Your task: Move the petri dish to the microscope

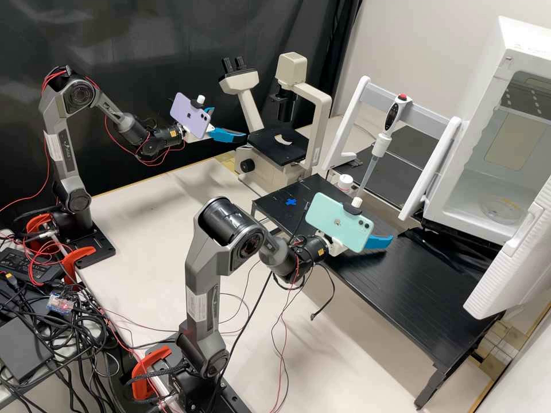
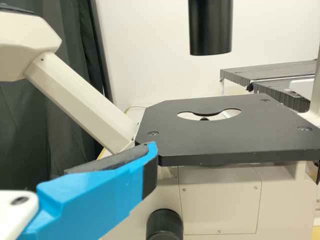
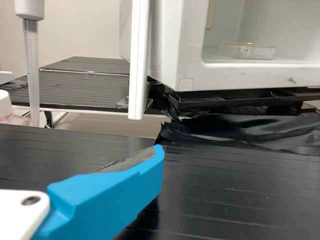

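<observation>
The clear petri dish lies inside the white open-fronted chamber; the right wrist view shows the dish on its floor. My left gripper is open beside the microscope, its fingers apart. In the left wrist view, a blue finger of the left gripper is near the corner of the black microscope stage. My right gripper hangs over the black bench, away from the dish. In the right wrist view the right gripper stands open, its grey pad bare.
The chamber's ribbed white door swings out over the black bench. A pipette hangs on a white stand, with a white-capped bottle close by. Black plastic sheeting lies before the chamber. Cables trail around the near arm.
</observation>
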Controlling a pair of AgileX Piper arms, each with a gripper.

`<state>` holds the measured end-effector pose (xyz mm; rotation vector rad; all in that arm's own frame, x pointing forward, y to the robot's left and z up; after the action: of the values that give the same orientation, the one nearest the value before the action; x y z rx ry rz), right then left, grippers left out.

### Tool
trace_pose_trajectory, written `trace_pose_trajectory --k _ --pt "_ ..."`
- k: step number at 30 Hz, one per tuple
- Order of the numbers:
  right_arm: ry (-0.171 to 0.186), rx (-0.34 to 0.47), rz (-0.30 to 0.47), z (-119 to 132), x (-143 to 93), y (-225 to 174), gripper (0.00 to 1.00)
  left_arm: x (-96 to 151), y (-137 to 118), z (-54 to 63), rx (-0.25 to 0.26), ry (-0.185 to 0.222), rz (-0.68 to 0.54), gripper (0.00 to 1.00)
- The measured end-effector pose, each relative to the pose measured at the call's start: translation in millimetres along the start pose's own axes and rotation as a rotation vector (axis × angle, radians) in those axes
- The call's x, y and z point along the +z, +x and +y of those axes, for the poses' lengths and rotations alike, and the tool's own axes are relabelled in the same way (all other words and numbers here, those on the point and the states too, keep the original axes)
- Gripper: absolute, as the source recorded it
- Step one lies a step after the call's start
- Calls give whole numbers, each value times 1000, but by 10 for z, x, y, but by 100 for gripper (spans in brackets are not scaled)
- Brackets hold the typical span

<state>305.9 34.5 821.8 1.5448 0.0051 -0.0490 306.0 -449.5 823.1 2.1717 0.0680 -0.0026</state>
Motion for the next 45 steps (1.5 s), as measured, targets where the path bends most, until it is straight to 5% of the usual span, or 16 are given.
trace_pose_trajectory --k 13,17,27,45 --pt "-2 11 -24 44 80 -17 100 0 0 0 0 0 0 100" --pt "27 23 -45 118 182 -57 100 0 0 0 0 0 0 100" --pt "113 140 -54 560 447 -167 100 0 0 0 0 0 0 100" --pt "116 267 -161 1308 782 620 100 0 0 0 0 0 0 100"
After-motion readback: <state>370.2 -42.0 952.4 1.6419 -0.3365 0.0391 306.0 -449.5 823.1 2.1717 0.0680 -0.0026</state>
